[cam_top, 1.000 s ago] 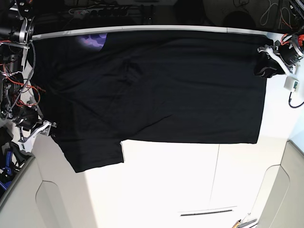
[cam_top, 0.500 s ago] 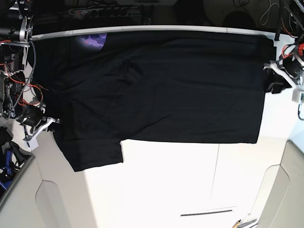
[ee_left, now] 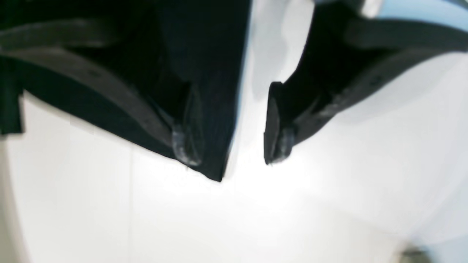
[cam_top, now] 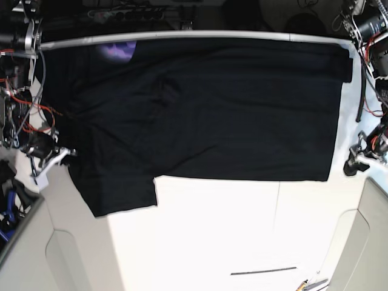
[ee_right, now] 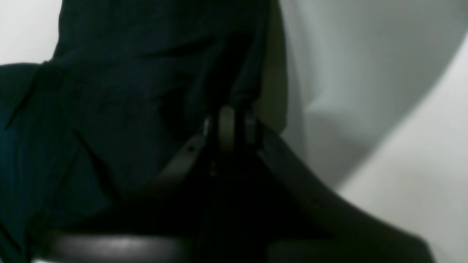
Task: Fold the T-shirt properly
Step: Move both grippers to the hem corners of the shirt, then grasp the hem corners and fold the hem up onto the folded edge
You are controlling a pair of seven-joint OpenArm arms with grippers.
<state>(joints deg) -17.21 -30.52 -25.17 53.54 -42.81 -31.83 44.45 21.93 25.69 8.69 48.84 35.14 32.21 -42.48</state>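
T-shirt [cam_top: 206,109] — one, spread flat, two grippers — right [ee_right: 228,128] pinching its edge

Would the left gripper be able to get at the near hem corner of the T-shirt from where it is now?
Probably yes. The left gripper is open, with the corner of the T-shirt lying flat on the white table right by its fingertips, and nothing stands between them.

A brightly lit white table [cam_top: 242,230] fills the room's foreground, with dark cable clutter [cam_top: 139,12] behind it.
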